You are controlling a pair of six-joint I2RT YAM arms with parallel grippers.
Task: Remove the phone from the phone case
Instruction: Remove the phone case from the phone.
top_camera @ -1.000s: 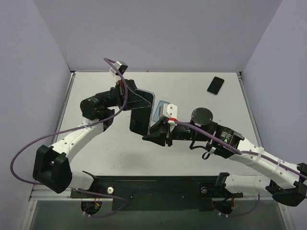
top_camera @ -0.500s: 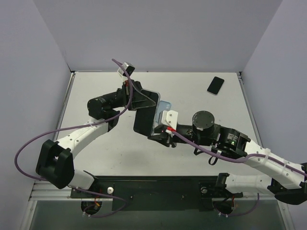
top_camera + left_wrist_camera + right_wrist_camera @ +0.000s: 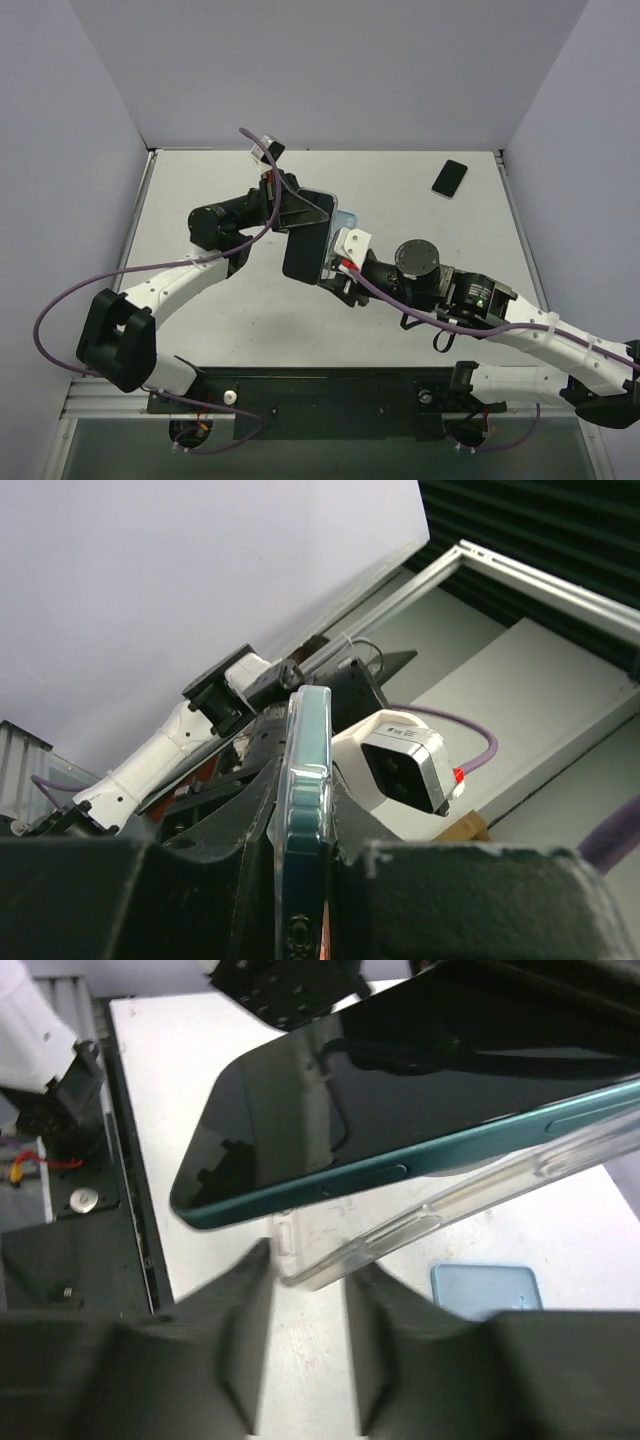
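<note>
Your left claw (image 3: 305,212) still clamps the dark teal-edged phone (image 3: 320,1120), which has shifted toward the surface's (image 3: 400,180) right edge. Your right claw (image 3: 308,1260) is opening beside the clear plastic case (image 3: 450,1215), any contact hidden from overhead.

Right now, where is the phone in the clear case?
In the top view the phone hangs above the middle of the table, gripped by the left gripper, with the right gripper opening beside its clear case on the right.

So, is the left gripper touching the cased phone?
Touching. The left wrist view shows the cased phone, edge on, squeezed between the jaws of the left gripper; both press against its sides, with no gap visible.
</note>
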